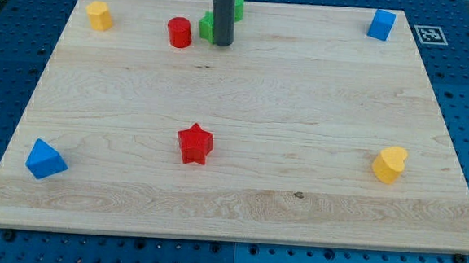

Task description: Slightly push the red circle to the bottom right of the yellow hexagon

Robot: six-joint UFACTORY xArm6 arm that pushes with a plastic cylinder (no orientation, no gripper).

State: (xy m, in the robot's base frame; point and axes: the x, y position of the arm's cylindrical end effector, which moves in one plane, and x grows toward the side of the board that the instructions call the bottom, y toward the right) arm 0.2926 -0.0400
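The red circle (179,32) sat near the top edge of the tabletop (317,112), at about three o'clock from the yellow hexagon (100,15) and well apart from it. My tip (221,43) stood just beside the circle at its three o'clock, apart from it, hiding part of a green block (207,25). There were no fingers to open or close, only a rod. It looked like the approach step; next, I judged, a short nudge toward seven o'clock from the circle's upper right.

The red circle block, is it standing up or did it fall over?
Standing up. The red circle rests on its flat bottom with its round top facing up, just left of my tip.
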